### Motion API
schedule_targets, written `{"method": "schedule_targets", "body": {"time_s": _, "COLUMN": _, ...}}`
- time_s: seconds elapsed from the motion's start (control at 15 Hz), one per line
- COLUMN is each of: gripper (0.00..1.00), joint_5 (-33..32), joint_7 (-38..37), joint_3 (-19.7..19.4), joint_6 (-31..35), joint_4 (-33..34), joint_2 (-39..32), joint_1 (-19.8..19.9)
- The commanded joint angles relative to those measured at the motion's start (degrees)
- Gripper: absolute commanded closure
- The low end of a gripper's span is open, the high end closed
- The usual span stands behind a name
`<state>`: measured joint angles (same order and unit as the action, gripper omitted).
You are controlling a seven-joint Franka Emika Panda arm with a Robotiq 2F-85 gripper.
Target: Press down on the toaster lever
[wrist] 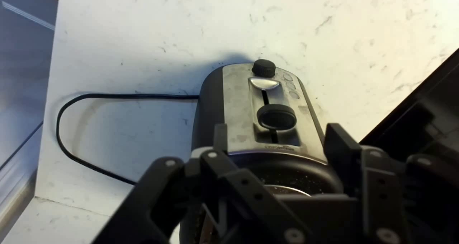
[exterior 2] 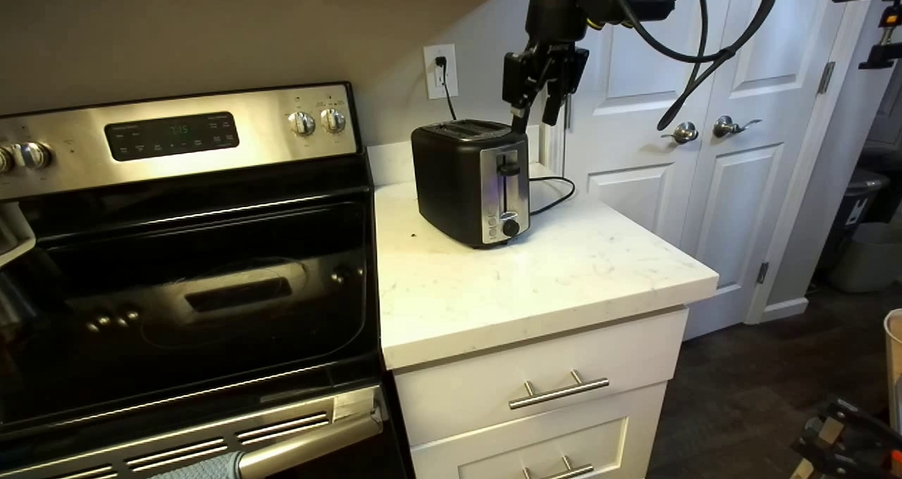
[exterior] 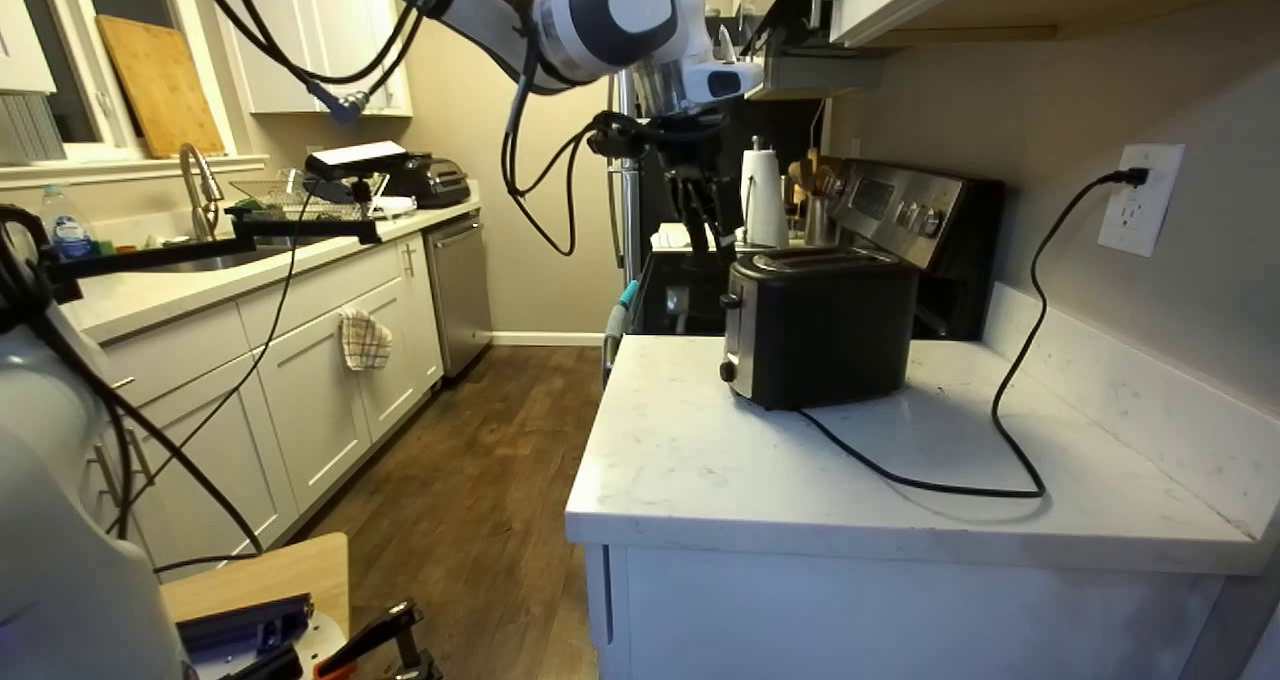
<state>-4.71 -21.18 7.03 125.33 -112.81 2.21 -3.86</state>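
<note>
Black two-fingered gripper stands parted, empty, near black boxy silver-fronted toaster. Toaster probably light, may slide; black rounded plastic lever likely springy: press top centre.

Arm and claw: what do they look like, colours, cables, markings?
The arm is white with rounded links and a dark cap around a pale disc at one joint. The claw is mostly black, with two jointed fingers and silvery pivot heads. Black cables loop off the arm; no markings readable.
</note>
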Motion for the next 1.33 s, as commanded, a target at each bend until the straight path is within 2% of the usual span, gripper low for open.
{"method": "schedule_targets", "body": {"time_s": 0.0, "gripper": 0.59, "joint_5": -0.30, "joint_7": -2.40, "joint_3": -0.41, "joint_6": -0.46, "joint_4": 1.40, "joint_2": -0.95, "joint_1": -0.38}}
{"method": "schedule_targets", "body": {"time_s": 0.33, "gripper": 0.93, "joint_5": -0.33, "joint_7": -1.23, "joint_3": -0.62, "joint_6": 0.73, "joint_4": 1.72, "joint_2": -1.96, "joint_1": -0.42}}
{"method": "schedule_targets", "body": {"time_s": 0.47, "gripper": 1.00, "joint_5": -0.63, "joint_7": -1.23, "joint_3": -0.67, "joint_6": 1.27, "joint_4": 2.43, "joint_2": -2.85, "joint_1": -0.46}}
{"method": "schedule_targets", "body": {"time_s": 0.93, "gripper": 1.00, "joint_5": -0.85, "joint_7": -1.22, "joint_3": -1.82, "joint_6": 1.69, "joint_4": 6.62, "joint_2": -8.46, "joint_1": -0.61}}
{"method": "schedule_targets", "body": {"time_s": 1.27, "gripper": 1.00, "joint_5": 0.40, "joint_7": -0.89, "joint_3": -1.89, "joint_6": 0.99, "joint_4": 6.99, "joint_2": -8.36, "joint_1": -0.87}}
